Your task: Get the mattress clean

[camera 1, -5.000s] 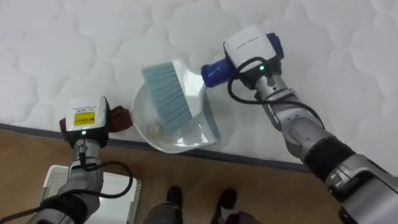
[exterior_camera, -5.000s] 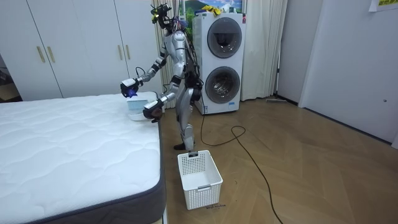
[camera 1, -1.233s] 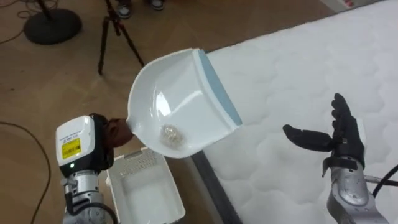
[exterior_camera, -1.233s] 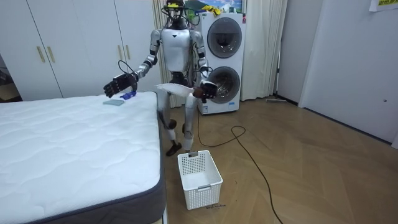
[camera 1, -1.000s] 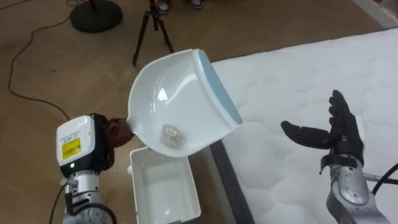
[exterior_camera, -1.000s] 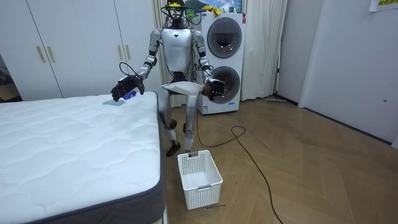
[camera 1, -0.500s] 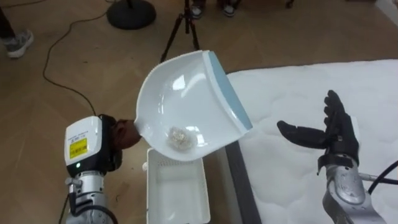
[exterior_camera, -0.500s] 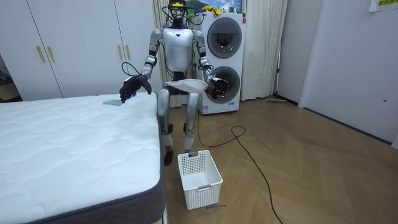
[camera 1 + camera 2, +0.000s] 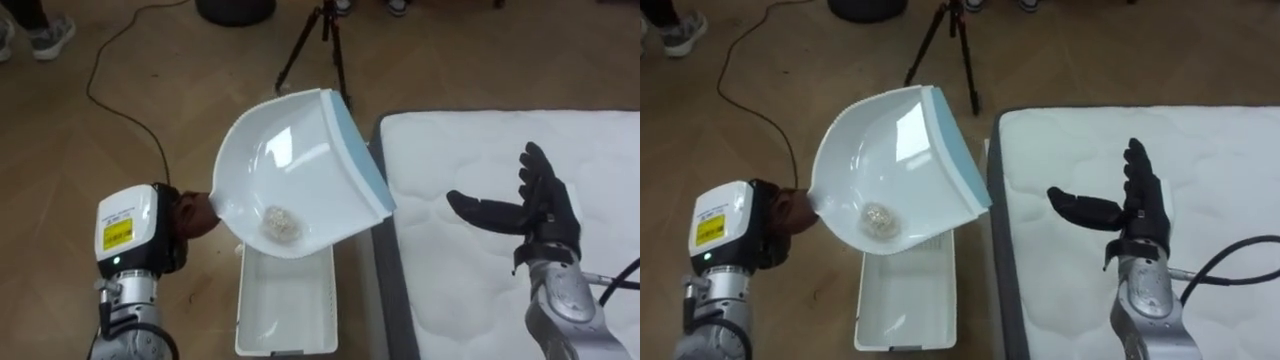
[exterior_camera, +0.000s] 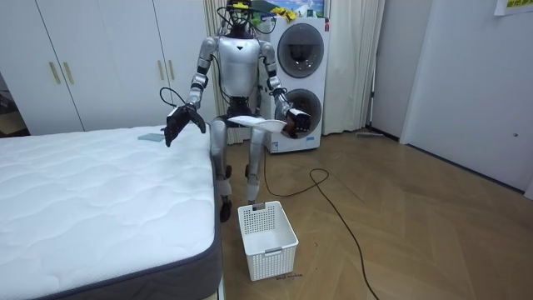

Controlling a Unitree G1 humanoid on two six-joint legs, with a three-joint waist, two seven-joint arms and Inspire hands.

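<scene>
**Emptying step in hand**

The mattress (image 9: 500,160) lies at frame right, the white basket (image 9: 285,310) lower centre. The left hand (image 9: 190,212) grips the dustpan (image 9: 300,160) above it, crumpled debris (image 9: 281,224) inside. The right hand (image 9: 535,215) is spread, empty, over the mattress. Judged next: tip the dustpan into the basket.

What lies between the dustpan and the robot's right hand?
Nothing but the bare mattress edge, seen in the left eye view between the dustpan and the right hand.

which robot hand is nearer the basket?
Left. The left robot hand, holding the dustpan, is above and left of the white basket; right robot hand is open over the mattress.
</scene>
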